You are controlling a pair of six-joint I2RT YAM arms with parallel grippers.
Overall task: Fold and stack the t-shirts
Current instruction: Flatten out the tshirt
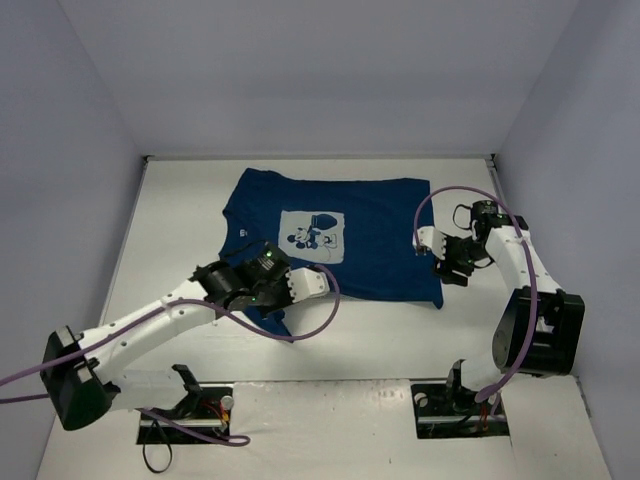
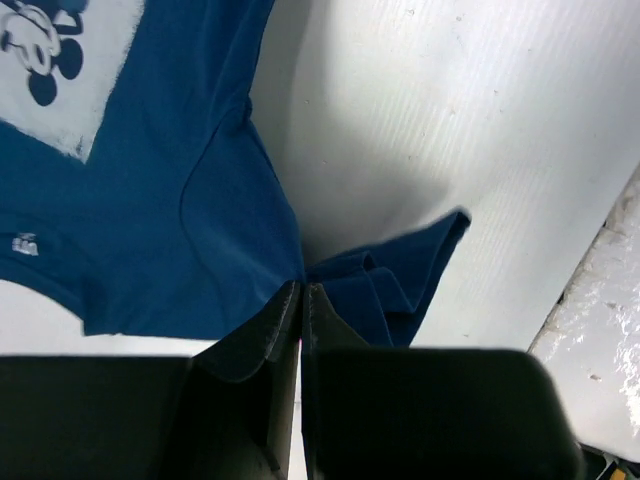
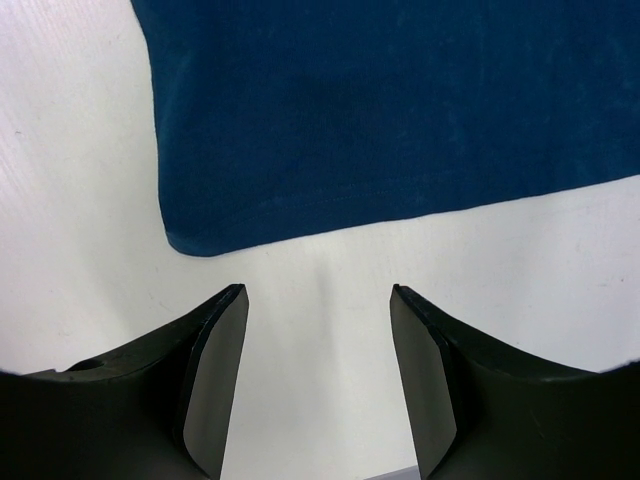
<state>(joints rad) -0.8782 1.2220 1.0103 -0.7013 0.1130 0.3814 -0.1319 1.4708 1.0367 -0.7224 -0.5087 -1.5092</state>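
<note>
The left gripper (image 2: pixel 301 290) has its jaws pressed together on the shirt (image 1: pixel 370 215), pinching the cloth where the near sleeve (image 2: pixel 400 275) joins the body. The sleeve lies bunched in folds just beside the fingertips, and the rest of the shirt spreads flat away from them.

The right gripper (image 3: pixel 318 292) stands with its jaws apart and holds nothing. It hangs over bare table (image 1: pixel 180 230) just off the shirt's hem, near a rounded corner of the cloth, and does not touch it.

The shirt lies spread in the middle of the table, chest up, with its pale print (image 1: pixel 312 236) showing. Its collar end is toward the left arm and its hem toward the right arm. The left arm's purple cable (image 1: pixel 320 320) loops over the table just beside the shirt's near edge. Nothing else lies on the shirt.
</note>
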